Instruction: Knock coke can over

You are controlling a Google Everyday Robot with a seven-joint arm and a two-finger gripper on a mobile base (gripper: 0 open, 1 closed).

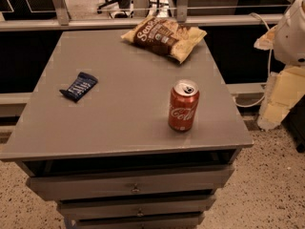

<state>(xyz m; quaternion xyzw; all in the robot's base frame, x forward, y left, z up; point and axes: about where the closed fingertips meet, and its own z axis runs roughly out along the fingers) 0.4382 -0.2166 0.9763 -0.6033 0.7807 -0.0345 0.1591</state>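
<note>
The coke can (183,106) is a red can with white script and a silver top with a pull tab. It stands upright on the grey cabinet top (128,104), at the front right, a short way in from the front and right edges. My gripper is in view. A white rounded part of my arm (291,32) and the gripper's cream-coloured fingers show at the right edge of the frame, right of the cabinet and apart from the can.
A dark blue snack wrapper (79,86) lies on the left of the top. A brown-and-cream chip bag (164,36) lies at the back. Drawers (136,187) sit under the top. The cream-coloured blocks (281,99) at right are part of my gripper. A railing (143,20) runs behind.
</note>
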